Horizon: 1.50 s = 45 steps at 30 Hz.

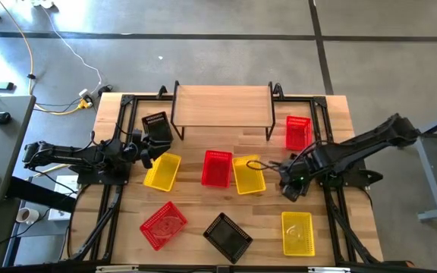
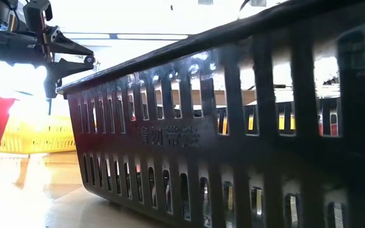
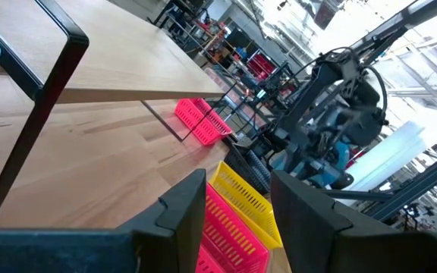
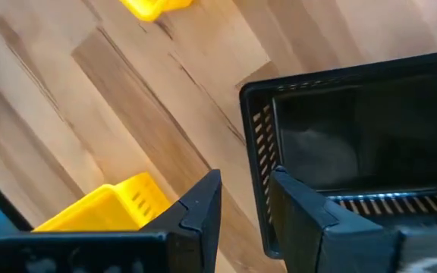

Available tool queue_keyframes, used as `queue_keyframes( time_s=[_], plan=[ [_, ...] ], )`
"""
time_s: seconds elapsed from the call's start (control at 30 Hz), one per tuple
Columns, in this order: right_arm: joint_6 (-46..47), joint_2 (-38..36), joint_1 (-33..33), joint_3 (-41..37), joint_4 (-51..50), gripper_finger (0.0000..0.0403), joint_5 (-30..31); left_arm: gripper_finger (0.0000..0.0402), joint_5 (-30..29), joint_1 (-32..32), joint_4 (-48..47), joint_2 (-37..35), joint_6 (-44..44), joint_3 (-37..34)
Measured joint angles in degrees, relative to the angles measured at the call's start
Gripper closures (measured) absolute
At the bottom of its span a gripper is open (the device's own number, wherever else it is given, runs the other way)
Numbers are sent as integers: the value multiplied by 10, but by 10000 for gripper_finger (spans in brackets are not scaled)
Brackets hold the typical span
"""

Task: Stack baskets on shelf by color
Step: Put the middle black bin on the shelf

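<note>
Just beside the right gripper (image 1: pixel 285 188), a yellow basket (image 1: pixel 248 174).

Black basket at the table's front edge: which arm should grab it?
Right. The right tool hangs open close to the front black basket, which takes up the right part of its wrist view. The left tool sits farther off, beside the other black basket by the shelf.

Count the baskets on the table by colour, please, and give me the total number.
Yellow baskets: 3
Red baskets: 3
Black baskets: 2
Total: 8, none on the shelf.
</note>
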Motion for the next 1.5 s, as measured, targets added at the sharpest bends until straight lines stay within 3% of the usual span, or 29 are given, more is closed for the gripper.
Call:
queue_keyframes(
  time_s=[0.63, 0.73, 0.87, 1.1, 1.5],
  plan=[
    [5, 142, 14, 0, 11, 307, -11, 264, 0, 0, 0, 0, 0, 0],
    [5, 150, 14, 0, 11, 329, -14, 264, 0, 0, 0, 0, 0, 0],
    [4, 147, 14, 0, 11, 390, -20, 264, 0, 0, 0, 0, 0, 0],
    [41, 123, 14, 9, 6, 399, -20, 264, 0, 0, -10, 0, 0, 0],
    [57, 117, 8, 151, -55, 402, 99, 264, 0, 0, -26, 0, 0, 0]
  ],
)
